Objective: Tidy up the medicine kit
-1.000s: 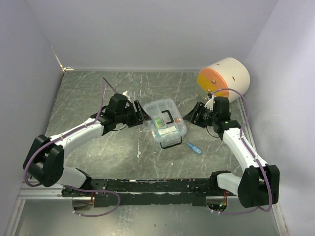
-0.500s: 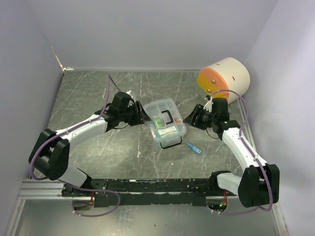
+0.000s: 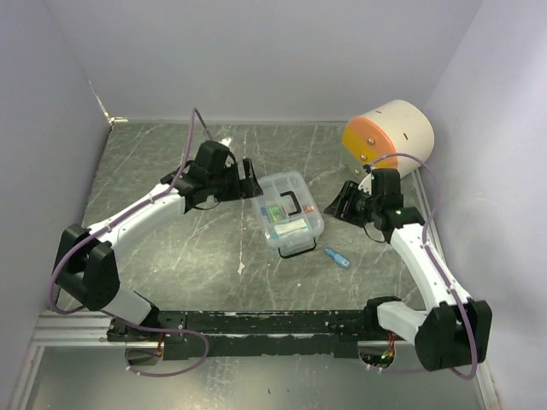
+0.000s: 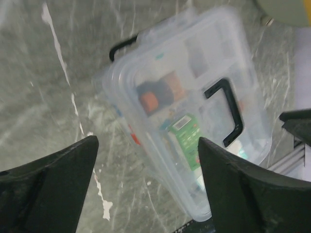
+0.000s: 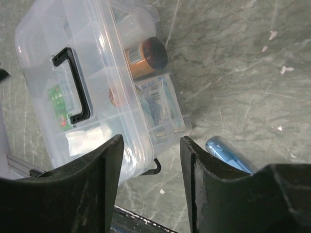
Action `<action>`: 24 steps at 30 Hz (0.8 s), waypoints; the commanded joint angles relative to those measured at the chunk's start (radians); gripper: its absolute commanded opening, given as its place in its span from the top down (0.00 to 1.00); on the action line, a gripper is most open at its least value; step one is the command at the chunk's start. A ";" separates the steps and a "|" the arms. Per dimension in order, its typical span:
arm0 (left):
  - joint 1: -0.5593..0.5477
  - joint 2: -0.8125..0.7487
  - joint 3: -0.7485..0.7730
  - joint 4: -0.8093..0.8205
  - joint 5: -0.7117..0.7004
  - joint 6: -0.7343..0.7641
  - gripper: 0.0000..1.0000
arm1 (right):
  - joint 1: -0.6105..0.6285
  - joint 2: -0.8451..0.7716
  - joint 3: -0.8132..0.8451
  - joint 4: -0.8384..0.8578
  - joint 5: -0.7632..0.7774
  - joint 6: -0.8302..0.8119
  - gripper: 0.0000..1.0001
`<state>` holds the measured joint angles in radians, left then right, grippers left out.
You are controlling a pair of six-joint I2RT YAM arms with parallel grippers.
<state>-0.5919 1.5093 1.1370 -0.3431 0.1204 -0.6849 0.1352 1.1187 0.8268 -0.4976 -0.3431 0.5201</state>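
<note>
The medicine kit (image 3: 290,213) is a small clear plastic box with a black handle on its lid, sitting mid-table. It also shows in the left wrist view (image 4: 187,107) and the right wrist view (image 5: 87,92), holding an orange bottle, a green card and packets. My left gripper (image 3: 253,181) is open and empty, just left of the kit's far corner, above the table. My right gripper (image 3: 335,205) is open and empty, just right of the kit. A small blue tube (image 3: 338,257) lies on the table near the kit's front right; it also shows in the right wrist view (image 5: 228,155).
A large cream cylinder with an orange face (image 3: 389,133) lies at the back right by the wall. White walls close in the left, back and right of the grey marbled table (image 3: 171,248). A black rail (image 3: 265,323) runs along the near edge.
My left gripper has moved up and back, away from the kit's left side toward its far corner. My right gripper has drawn slightly back to the right. The kit has not moved.
</note>
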 commanded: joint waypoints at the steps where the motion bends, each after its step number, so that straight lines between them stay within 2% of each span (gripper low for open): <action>1: -0.006 -0.020 0.161 -0.086 -0.117 0.228 0.00 | 0.006 -0.106 0.019 -0.085 0.071 0.027 0.48; 8: -0.005 0.166 0.396 -0.102 -0.063 0.449 0.00 | 0.007 -0.242 -0.101 -0.068 -0.020 0.146 0.41; 12: -0.003 0.298 0.537 -0.167 -0.046 0.553 0.05 | 0.007 -0.270 -0.172 -0.008 -0.084 0.209 0.39; 15: 0.010 0.371 0.609 -0.200 0.075 0.619 0.05 | 0.009 -0.275 -0.212 0.055 -0.113 0.271 0.37; 19: 0.027 0.446 0.670 -0.250 0.213 0.633 0.12 | 0.009 -0.283 -0.283 0.172 -0.131 0.369 0.37; 24: 0.052 0.478 0.635 -0.226 0.326 0.591 0.19 | 0.009 -0.270 -0.382 0.346 -0.103 0.482 0.40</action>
<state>-0.5625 1.9808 1.7588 -0.5587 0.2951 -0.0940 0.1379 0.8478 0.5026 -0.3340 -0.4484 0.8799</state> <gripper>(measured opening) 0.831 0.625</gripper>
